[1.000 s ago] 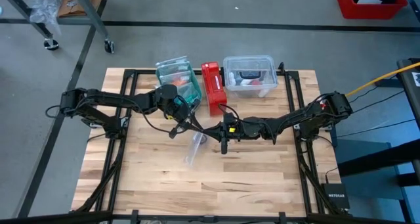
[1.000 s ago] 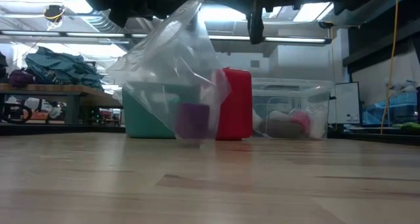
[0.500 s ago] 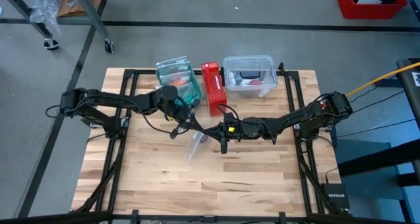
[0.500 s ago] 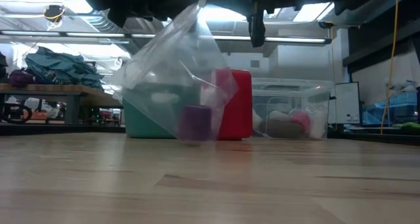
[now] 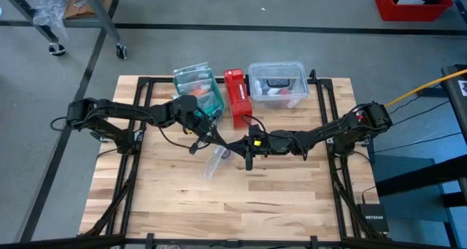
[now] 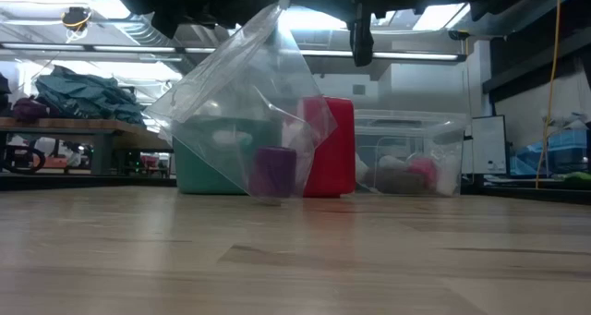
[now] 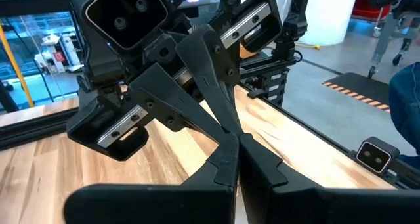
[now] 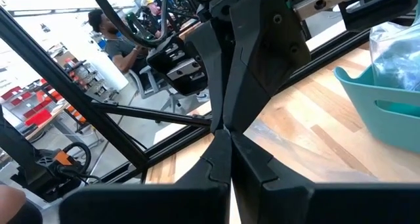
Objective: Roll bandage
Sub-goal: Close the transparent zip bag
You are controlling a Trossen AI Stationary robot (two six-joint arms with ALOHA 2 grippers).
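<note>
My left jaws point(image 5: 219, 141) and right jaws point(image 5: 245, 142) meet above the centre of the pale wooden desk point(image 5: 284, 198), both clenched on the top edge of a clear plastic zip bag point(image 6: 242, 102). The bag hangs from them, its lower end just above the desk. The small purple coiled bandage point(image 6: 274, 171) sits inside at the bag's bottom. At twelve o'clock stand a teal plastic bin point(image 5: 197, 88), a red rectangular box point(image 5: 236, 96) and a clear lidded container point(image 5: 277, 83).
</note>
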